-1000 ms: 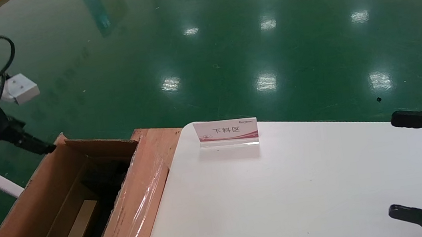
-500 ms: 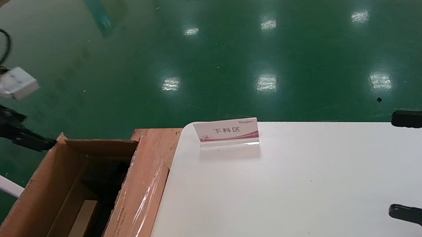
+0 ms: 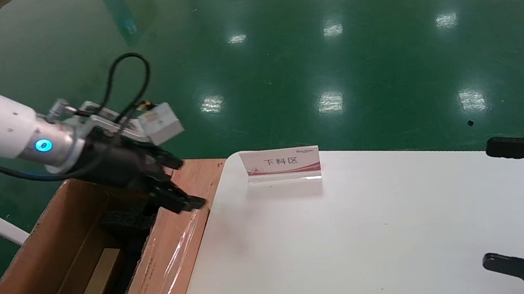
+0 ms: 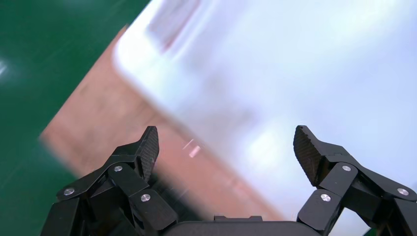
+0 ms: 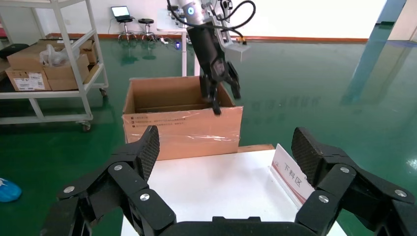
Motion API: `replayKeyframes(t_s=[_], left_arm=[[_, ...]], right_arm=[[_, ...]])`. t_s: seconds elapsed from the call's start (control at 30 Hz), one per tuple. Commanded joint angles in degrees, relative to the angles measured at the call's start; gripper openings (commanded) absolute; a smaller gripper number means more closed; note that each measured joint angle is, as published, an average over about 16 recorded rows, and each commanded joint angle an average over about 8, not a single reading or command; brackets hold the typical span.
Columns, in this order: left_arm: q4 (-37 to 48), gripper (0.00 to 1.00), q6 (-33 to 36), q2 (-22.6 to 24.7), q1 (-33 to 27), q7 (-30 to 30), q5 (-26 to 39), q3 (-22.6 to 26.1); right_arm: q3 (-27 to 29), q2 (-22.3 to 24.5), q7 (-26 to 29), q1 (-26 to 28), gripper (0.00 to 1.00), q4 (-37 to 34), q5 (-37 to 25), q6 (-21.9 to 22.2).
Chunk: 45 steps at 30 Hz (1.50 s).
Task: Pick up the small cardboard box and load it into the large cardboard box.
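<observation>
The large cardboard box (image 3: 25, 256) stands open at the left of the white table, with black foam (image 3: 126, 218) inside and clear tape on its near flap (image 3: 171, 263). It also shows in the right wrist view (image 5: 182, 128) and the left wrist view (image 4: 123, 123). A tan cardboard face (image 3: 98, 282) lies between the foam; I cannot tell whether it is the small cardboard box. No small box is on the table. My left gripper (image 3: 185, 184) (image 4: 226, 142) (image 5: 223, 96) is open and empty above the carton's far right corner. My right gripper (image 3: 491, 203) (image 5: 226, 142) is open and empty over the table's right side.
A white and red sign (image 3: 280, 163) (image 5: 292, 174) stands at the far edge of the white table (image 3: 353, 235). Green floor lies beyond. A shelf cart (image 5: 44, 69) with cartons stands behind the large box in the right wrist view.
My left arm has swung right from the carton's far left corner to above its far right corner by the table edge. The right gripper has not moved.
</observation>
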Motion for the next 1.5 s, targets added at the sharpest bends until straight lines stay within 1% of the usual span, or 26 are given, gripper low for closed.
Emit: replayKeyframes(t_s=[0.03, 1.2, 1.37, 1.43, 1.5], left_arm=[[-0.49, 1.0, 1.07, 0.08, 3.21, 1.41, -0.95, -4.51], [-9.07, 1.0, 19.84, 1.39, 59.41, 25.97, -17.47, -83.42], [-10.01, 1.0, 21.91, 1.54, 65.82, 28.58, -19.32, -92.43], [-10.23, 1.0, 22.41, 1.58, 67.41, 29.09, -19.78, -94.68], [-10.36, 1.0, 22.69, 1.61, 68.27, 29.3, -20.06, -95.91]], right_arm=[[-0.01, 0.0, 0.0, 0.0, 1.0, 0.0, 0.0, 0.0], [-0.1, 0.04, -0.05, 0.02, 1.0, 0.0, 0.07, 0.04], [-0.1, 0.05, -0.06, 0.02, 1.0, -0.01, 0.07, 0.05], [-0.11, 0.05, -0.06, 0.02, 1.0, -0.01, 0.08, 0.06], [-0.11, 0.05, -0.06, 0.01, 1.0, -0.02, 0.08, 0.07]])
